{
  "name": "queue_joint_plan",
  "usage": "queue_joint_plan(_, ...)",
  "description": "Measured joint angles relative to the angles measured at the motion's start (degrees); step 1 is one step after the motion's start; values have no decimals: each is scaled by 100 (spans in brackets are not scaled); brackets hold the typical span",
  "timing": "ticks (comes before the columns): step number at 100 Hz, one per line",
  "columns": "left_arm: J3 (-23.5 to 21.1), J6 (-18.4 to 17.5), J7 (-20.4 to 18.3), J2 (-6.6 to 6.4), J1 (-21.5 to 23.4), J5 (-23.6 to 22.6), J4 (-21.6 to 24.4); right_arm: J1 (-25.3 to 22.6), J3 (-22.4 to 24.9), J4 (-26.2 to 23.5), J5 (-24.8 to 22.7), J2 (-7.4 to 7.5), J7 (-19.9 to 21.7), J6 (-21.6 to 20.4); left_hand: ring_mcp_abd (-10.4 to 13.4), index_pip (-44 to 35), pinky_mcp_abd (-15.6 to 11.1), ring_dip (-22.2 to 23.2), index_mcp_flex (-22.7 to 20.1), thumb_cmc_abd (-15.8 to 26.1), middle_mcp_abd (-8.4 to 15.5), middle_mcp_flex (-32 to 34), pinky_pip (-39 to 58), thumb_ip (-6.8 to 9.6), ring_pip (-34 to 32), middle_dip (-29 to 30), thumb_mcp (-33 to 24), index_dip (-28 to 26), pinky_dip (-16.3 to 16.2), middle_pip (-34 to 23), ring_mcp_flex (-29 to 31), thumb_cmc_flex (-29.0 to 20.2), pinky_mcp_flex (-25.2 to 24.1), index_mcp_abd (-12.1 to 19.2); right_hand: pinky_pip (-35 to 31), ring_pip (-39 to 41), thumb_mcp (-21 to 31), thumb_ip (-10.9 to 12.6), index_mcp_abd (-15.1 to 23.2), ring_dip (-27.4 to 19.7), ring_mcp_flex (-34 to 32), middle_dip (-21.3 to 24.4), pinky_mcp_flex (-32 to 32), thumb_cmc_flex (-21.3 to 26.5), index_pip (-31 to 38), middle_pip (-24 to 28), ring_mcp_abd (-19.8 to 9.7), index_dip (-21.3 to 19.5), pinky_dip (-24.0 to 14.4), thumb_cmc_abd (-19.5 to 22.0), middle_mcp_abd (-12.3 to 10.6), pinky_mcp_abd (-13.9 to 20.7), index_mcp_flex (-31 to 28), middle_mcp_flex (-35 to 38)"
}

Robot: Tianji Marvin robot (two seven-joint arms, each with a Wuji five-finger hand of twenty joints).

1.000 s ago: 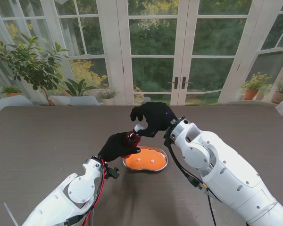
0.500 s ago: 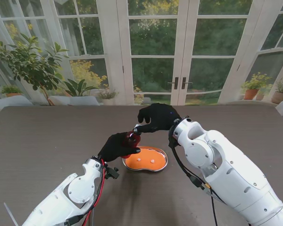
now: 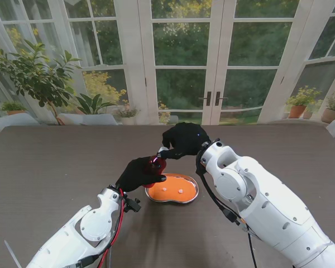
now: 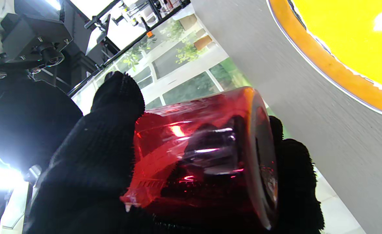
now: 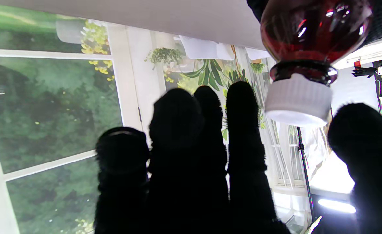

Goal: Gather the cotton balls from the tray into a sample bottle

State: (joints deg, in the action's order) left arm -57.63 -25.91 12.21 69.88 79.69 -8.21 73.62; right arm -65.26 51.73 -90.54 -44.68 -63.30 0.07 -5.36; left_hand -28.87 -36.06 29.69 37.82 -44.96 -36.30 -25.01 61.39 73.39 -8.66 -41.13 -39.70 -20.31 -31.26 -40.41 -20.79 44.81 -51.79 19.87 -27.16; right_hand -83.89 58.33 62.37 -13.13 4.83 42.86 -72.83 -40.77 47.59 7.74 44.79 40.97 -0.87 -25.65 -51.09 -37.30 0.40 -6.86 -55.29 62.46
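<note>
Dark table (image 3: 56, 167); potted plants (image 3: 36, 78) beyond; glass doors (image 3: 184, 61).

counter (image 3: 44, 167): dark, wood-grained, wide | far side: white-framed glass doors (image 3: 212, 67), two handles (image 3: 212, 99) at centre | outside: dense green trees, daylight | left: leafy plant (image 3: 36, 72) by windows | right: potted plants (image 3: 304, 100) on sill, orange pot (image 3: 296, 111)

Glossy red translucent bottle (image 4: 204, 156) with ribbed white plastic cap (image 5: 298, 100); matt knit-gloved left hand (image 4: 90, 169); shiny-rimmed tray (image 3: 172, 190)
</note>
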Motion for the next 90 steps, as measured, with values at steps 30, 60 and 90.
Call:
queue_joint_plan(30,-6,2,2,-1,10,-2,0,40,-29,106,54,-22,-113,-195,-1,0,2,0,-10,0,0,7,0,0,0,0,26,-2,0,3,0,0,0,0,-62,389,120,-682,78,43,-4,-61,140,599,780,65,-46,933,7,-499,-105,-60,-151,384)
queue_joint_plan(60,-9,7,1,-3,23,-7,2,55,-7,214,136,-44,-203,-500,-2,0,2,0,-11,0,0,9,0,0,0,0,26,-2,0,6,0,-12,0,0,-64,434,226,-848,30,43,-4,-144,199,877,979,58,-78,1449,71,-879,-212,-60,-52,583)
queue_joint_plan(90,-7,8,-3,-3,26,-8,8,61,18,222,139,-41,-178,-579,-3,0,3,0,-13,0,0,9,0,0,0,0,26,-2,0,8,0,-13,-1,0,-64,434,335,-856,29,43,-4,-236,201,1022,981,-33,-130,1509,75,-1098,-249,-60,104,585)
